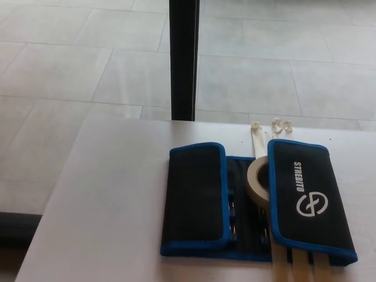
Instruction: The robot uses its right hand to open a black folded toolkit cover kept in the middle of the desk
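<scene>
A black toolkit cover (pixel 252 200) with blue piping lies on the white desk (pixel 111 205), right of centre. Its left flap (pixel 197 197) and its right flap (pixel 308 200) are both folded inward. The right flap carries a white logo and lettering. Between the flaps a narrow strip of the black inside shows. A beige roll of tape (pixel 258 179) pokes out there, partly under the right flap. Beige straps (pixel 294 267) stick out below the cover, and pale ties (pixel 276 126) lie above it. Neither hand shows.
A black vertical post (pixel 184 59) stands behind the desk's far edge. Grey tiled floor (pixel 88 64) lies beyond and to the left. A dark object (pixel 17 226) sits on the floor at the lower left. The desk's left edge runs diagonally.
</scene>
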{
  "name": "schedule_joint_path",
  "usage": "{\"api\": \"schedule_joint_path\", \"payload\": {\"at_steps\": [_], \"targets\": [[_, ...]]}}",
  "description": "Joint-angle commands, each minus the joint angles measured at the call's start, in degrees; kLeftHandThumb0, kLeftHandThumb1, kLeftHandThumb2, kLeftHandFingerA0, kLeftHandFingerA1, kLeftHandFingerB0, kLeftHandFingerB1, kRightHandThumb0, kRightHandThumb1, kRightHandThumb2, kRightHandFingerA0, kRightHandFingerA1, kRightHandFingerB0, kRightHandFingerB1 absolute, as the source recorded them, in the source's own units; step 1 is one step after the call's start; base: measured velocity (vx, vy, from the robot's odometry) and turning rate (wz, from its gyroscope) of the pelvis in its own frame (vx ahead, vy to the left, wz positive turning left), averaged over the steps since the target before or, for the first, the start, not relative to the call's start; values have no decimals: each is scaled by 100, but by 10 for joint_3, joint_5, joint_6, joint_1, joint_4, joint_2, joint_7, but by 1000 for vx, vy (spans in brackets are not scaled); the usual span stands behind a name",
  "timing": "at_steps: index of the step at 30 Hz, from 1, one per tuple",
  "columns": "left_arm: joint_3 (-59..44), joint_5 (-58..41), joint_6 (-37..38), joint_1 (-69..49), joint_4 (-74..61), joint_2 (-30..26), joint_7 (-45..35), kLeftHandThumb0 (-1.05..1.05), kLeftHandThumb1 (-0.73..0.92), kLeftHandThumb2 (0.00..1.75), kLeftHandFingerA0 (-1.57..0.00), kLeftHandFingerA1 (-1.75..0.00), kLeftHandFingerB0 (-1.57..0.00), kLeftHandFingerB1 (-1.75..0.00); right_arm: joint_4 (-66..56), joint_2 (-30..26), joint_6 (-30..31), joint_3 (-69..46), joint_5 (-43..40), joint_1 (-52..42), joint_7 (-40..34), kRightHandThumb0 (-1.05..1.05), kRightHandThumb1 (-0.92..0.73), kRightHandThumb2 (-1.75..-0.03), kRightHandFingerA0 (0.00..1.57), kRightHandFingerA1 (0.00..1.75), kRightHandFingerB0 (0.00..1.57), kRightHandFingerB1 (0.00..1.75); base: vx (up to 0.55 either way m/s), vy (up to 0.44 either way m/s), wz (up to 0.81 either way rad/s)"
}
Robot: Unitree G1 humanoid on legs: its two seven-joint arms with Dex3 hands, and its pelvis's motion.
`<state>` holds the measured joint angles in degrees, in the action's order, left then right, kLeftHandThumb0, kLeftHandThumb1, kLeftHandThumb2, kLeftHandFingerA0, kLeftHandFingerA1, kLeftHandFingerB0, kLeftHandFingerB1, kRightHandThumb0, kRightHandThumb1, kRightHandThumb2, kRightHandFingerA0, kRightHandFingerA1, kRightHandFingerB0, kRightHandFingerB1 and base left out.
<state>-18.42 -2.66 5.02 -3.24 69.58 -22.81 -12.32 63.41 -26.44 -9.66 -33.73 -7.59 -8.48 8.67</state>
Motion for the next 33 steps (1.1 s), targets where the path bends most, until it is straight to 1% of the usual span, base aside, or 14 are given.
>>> {"api": "schedule_joint_path", "payload": {"at_steps": [1, 3, 4, 5, 6, 10, 11, 16, 22, 23, 27, 28, 32, 33], "targets": [[-44, -45, 34, -13, 25, -27, -28, -82, 71, 108, -38, -64, -11, -48, 5, 0, -16, -63, -89, -6, 40, -94, -86, -67, 31, 67, 15, 36, 0, 0, 0], [-55, -48, 37, -18, 29, -29, -34, -80, 88, 67, -36, -58, -16, -35, 6, 4, -5, -76, -97, -6, 36, -98, -68, -110, 24, 64, 5, 36, 0, 0, 0], [-59, -48, 35, -19, 31, -30, -36, -88, 71, 85, -37, -60, -17, -42, 3, 5, -2, -81, -99, -8, 34, -97, -86, -67, 17, 62, 4, 36, 0, 0, 0], [-61, -48, 31, -18, 34, -32, -32, -80, 67, 106, -41, -65, -18, -49, 1, 7, -4, -88, -104, -9, 35, -96, -65, -109, 10, 60, 5, 26, 0, 0, 0], [-59, -42, 31, -16, 37, -33, -31, -83, 88, 67, -45, -57, -26, -36, -1, 4, 4, -108, -122, -3, 26, -101, -67, -114, 2, 45, 3, 15, 0, 0, 0], [-62, -44, 34, -13, 40, -35, -30, -80, 68, 106, -40, -63, -18, -48, 3, -2, 23, -128, -132, 10, 8, -105, -68, -114, 3, 21, 5, 12, 0, 0, 0], [-55, -38, 39, -14, 39, -36, -30, -84, 89, 66, -45, -57, -25, -35, -3, -14, 18, -140, -139, 12, 1, -105, -73, -117, 0, 17, 0, 8, 0, 0, 0], [-48, -32, 42, -8, 38, -41, -30, -85, 88, 66, -50, -57, -31, -38, 0, -76, 2, -148, -135, 64, -5, -104, -70, -116, 2, 8, 14, 12, 0, 0, 0], [-34, -26, 50, 2, 35, -43, -34, -89, 74, 87, -38, -59, -19, -43, -188, -84, 7, -106, -120, 93, 11, -91, -72, -115, 2, 20, 7, 17, 0, 0, 1], [-37, -31, 47, 2, 36, -43, -36, -86, 89, 67, -39, -54, -22, -35, -218, -81, 13, -98, -116, 93, 8, -95, -90, -67, 0, 46, 3, 33, 0, 0, 0], [-37, -35, 41, 2, 35, -36, -43, -87, 88, 67, -40, -57, -25, -39, -372, -59, -8, -48, -104, 92, 31, -91, -65, -109, 9, 66, 16, 60, 0, 0, 3], [-34, -31, 41, 4, 36, -37, -39, -86, 90, 66, -43, -56, -26, -38, -394, -58, -3, -36, -106, 95, 40, -102, -83, -66, 4, 90, 22, 61, 0, 0, 0], [-27, -24, 42, 11, 36, -40, -33, -93, 71, 86, -40, -60, -22, -44, -491, -44, 0, 19, -100, 99, 62, -101, -85, -66, 6, 76, 16, 53, 0, 0, 0], [-24, -21, 44, 11, 37, -42, -35, -86, 89, 67, -40, -53, -24, -36, -568, -35, 35, 56, -103, 95, 61, -40, -35, -103, 3, 54, 0, 50, 0, 0, 0]]}}
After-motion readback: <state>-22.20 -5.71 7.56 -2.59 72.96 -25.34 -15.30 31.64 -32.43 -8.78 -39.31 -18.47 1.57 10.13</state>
